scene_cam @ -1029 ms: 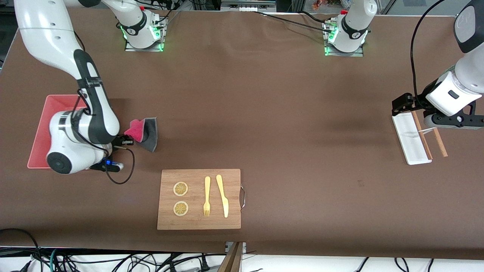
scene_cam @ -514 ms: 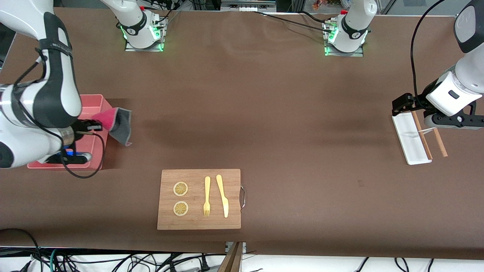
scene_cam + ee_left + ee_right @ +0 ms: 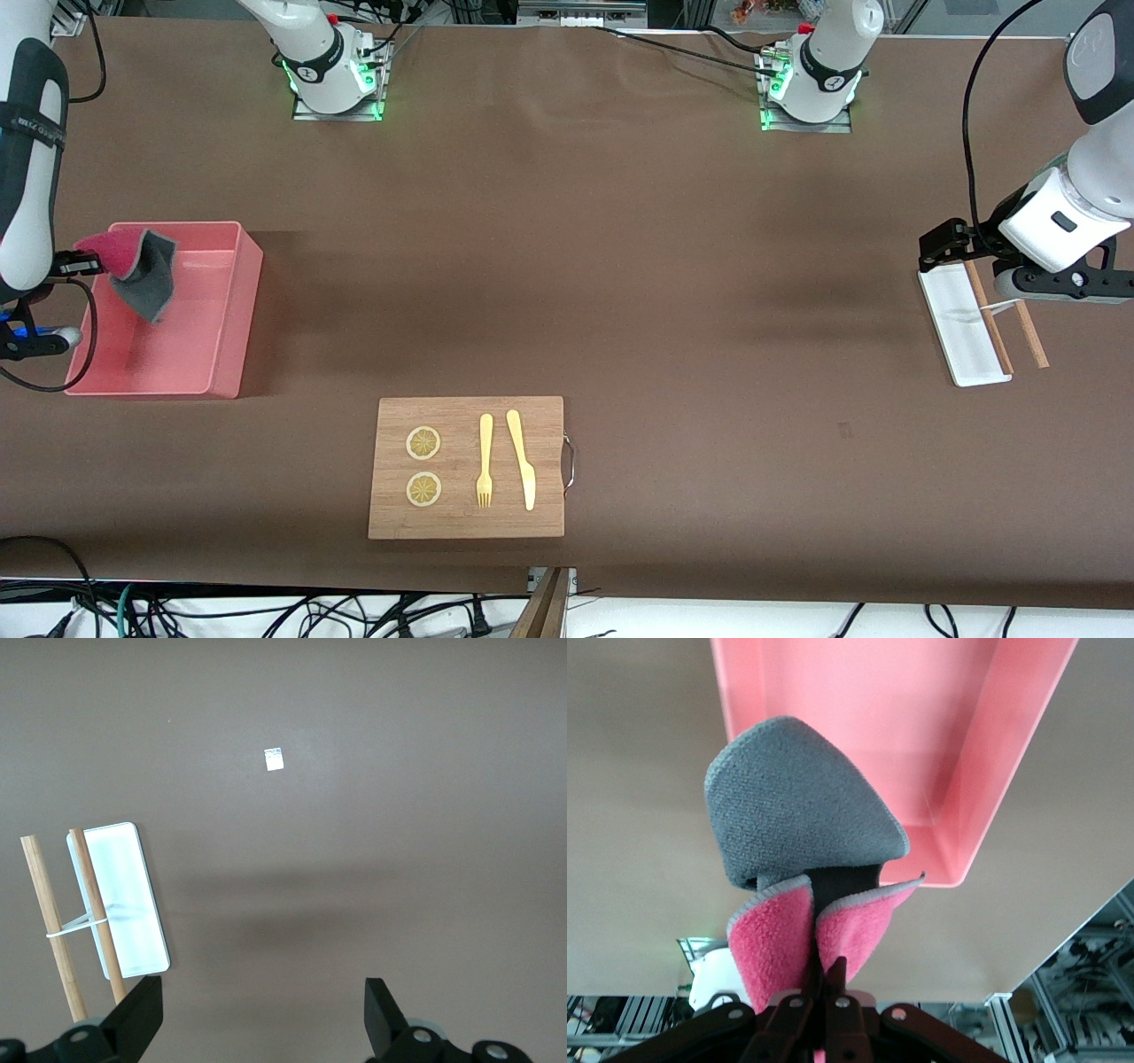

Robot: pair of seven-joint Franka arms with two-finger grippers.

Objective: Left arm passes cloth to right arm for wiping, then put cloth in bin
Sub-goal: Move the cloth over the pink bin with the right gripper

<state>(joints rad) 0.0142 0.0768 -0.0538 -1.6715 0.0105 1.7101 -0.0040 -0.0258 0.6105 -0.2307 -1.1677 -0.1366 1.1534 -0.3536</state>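
Observation:
The cloth (image 3: 133,266), magenta-pink on one face and dark grey on the other, hangs from my right gripper (image 3: 84,262), which is shut on its pink edge. It dangles in the air over the pink bin (image 3: 232,310) at the right arm's end of the table. The right wrist view shows the cloth (image 3: 799,868) pinched between the shut fingers with the bin (image 3: 983,797) below it. My left gripper (image 3: 943,244) waits open and holds nothing, over the end of a small white tray (image 3: 961,328) at the left arm's end of the table. The left wrist view shows its fingertips (image 3: 137,1014) wide apart.
A wooden cutting board (image 3: 466,467) with two lemon slices, a yellow fork and a yellow knife lies near the front edge. Two wooden sticks (image 3: 1028,332) lie beside the white tray. A black cable (image 3: 53,372) loops beside the bin.
My right gripper has carried the cloth from above the bare table beside the bin across the bin's wall to above its inside. The left arm has not moved.

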